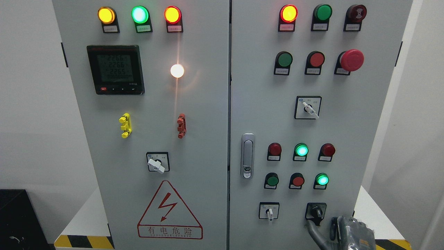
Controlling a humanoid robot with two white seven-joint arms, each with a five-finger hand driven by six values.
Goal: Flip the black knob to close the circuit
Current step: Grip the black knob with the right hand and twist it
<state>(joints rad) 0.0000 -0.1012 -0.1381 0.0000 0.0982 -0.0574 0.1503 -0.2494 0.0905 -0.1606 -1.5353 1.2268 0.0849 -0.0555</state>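
Note:
The black knob [316, 211] sits on its square black plate at the lower right of the grey cabinet's right door [347, 132]. Its handle points roughly upward, tilted slightly left. My right hand [324, 229] comes up from the bottom edge just below and to the right of the knob. One grey finger [312, 232] curves up toward the plate's lower left corner, its tip just under the plate. The other fingers [341, 225] stand loosely beside it. The hand holds nothing and is not around the knob. My left arm does not show.
A white selector switch [269, 211] is left of the knob, and green [322, 180] and red [297, 180] buttons are above it. The door handle [247, 156] is at the seam. A red mushroom stop button [351, 60] sticks out at the upper right. The left door carries a meter [115, 69] and a warning triangle [169, 208].

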